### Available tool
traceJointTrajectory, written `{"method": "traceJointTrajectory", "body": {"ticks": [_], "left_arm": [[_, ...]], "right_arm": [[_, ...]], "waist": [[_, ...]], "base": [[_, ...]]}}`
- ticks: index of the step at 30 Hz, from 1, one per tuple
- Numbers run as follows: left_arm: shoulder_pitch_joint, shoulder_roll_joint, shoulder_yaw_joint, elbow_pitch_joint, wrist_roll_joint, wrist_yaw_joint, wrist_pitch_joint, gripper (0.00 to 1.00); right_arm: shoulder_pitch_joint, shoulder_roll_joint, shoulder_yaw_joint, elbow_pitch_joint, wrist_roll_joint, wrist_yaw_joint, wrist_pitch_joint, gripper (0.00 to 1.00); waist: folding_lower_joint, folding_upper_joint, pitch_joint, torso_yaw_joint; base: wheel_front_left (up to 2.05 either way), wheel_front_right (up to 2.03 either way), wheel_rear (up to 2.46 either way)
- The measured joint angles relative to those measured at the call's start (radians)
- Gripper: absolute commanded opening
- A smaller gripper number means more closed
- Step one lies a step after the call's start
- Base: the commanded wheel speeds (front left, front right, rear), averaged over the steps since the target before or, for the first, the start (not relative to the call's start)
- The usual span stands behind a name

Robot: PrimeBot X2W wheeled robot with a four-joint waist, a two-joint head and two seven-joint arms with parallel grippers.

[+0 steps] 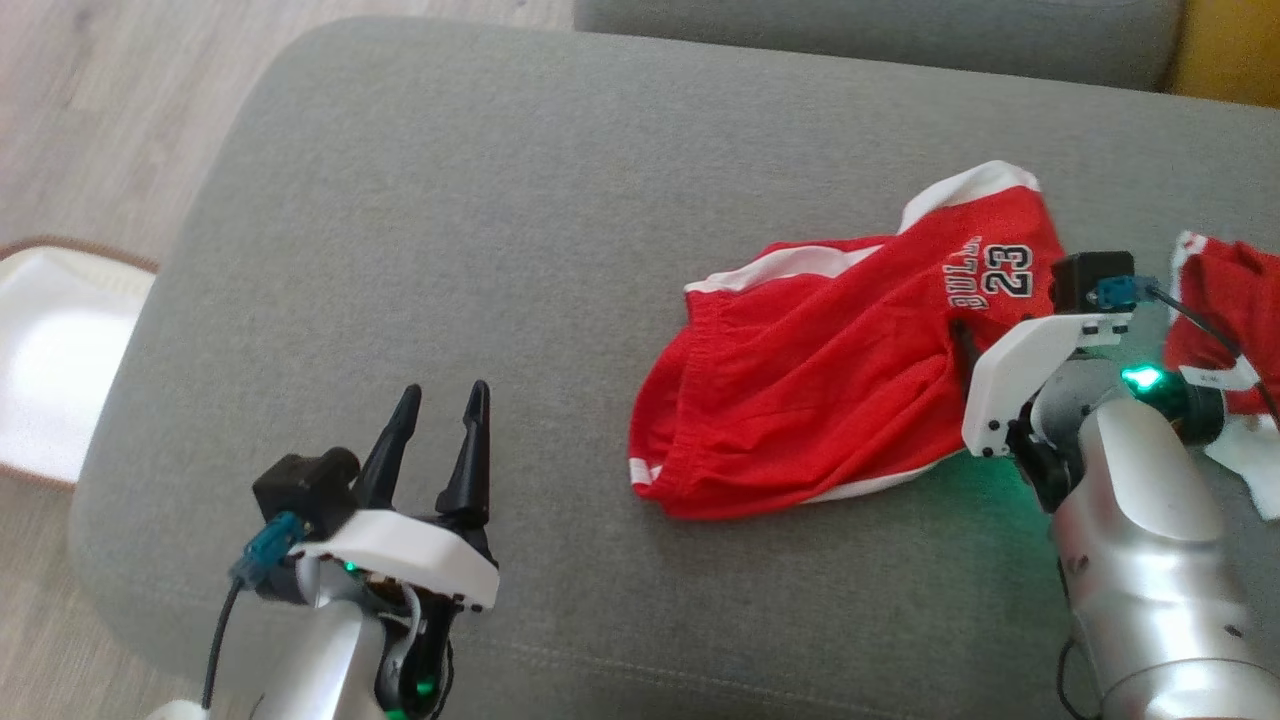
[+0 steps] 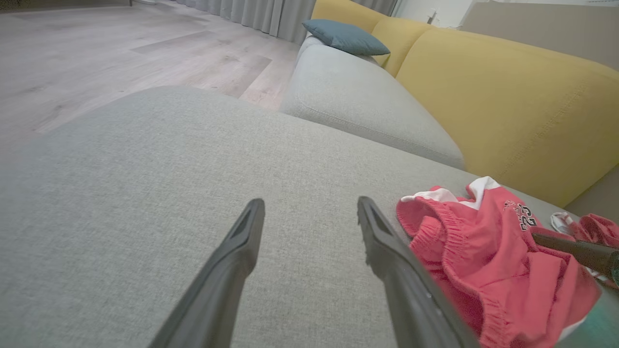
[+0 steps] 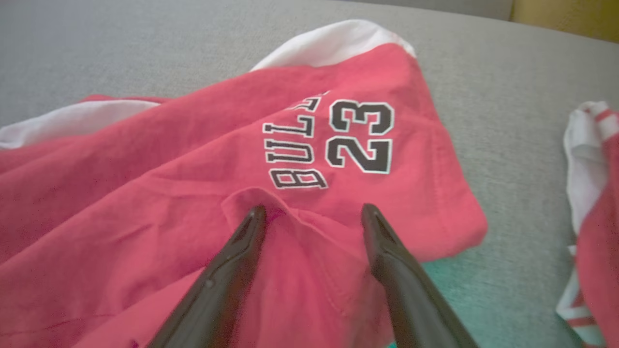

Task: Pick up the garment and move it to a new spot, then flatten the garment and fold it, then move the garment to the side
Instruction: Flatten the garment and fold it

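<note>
The garment [image 1: 800,390], red shorts with white trim and a "BULLS 23" print, lies crumpled on the grey cushion [image 1: 500,200], right of centre. My right gripper [image 3: 313,208] is open and low over the garment's [image 3: 145,169] right part, just below the print. A raised wrinkle of red cloth stands between its fingers. My right arm [image 1: 1130,500] covers that edge in the head view. My left gripper [image 1: 445,390] is open over bare cushion, well left of the garment [image 2: 483,261], with nothing between its fingers [image 2: 237,251].
Another red and white piece of clothing [image 1: 1225,300] lies at the cushion's right edge. A white bin [image 1: 50,350] stands on the wooden floor to the left. Behind are a second grey cushion [image 2: 358,101], a yellow sofa back [image 2: 508,96] and a blue pillow [image 2: 346,36].
</note>
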Motion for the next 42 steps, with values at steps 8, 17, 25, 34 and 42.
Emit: {"method": "traceJointTrajectory", "body": {"ticks": [8, 17, 25, 34, 42], "left_arm": [[0.003, 0.001, 0.029, -0.02, 0.003, 0.0, 0.0, 1.0], [0.047, 0.0, 0.027, -0.059, 0.003, 0.0, 0.0, 1.0], [0.046, 0.0, 0.024, -0.074, 0.003, -0.005, 0.0, 1.0], [0.043, 0.001, -0.007, -0.048, 0.026, -0.037, 0.0, 1.0], [0.039, 0.065, -0.141, 0.024, 0.083, -0.071, 0.002, 1.0]], "right_arm": [[0.004, 0.0, 0.021, -0.061, 0.137, 0.0, -0.146, 1.0], [0.204, -0.001, 0.001, -0.359, 0.217, 0.0, -0.169, 1.0], [0.437, 0.002, 0.01, -0.608, 0.327, 0.0, -0.193, 1.0], [0.514, 0.005, 0.044, -0.662, 0.362, 0.0, -0.23, 1.0], [0.512, 0.005, 0.03, -0.669, 0.369, 0.0, -0.236, 1.0]], "waist": [[0.0, 0.0, -0.048, -0.094], [0.0, 0.0, -0.098, -0.209], [0.0, 0.0, -0.098, -0.267], [0.0, 0.0, -0.078, -0.286], [0.0, 0.0, -0.06, -0.287]], "base": [[0.0, 0.0, 0.0], [0.0, 0.0, 0.0], [0.0, 0.0, 0.0], [0.0, 0.0, 0.0], [0.0, 0.0, 0.0]]}}
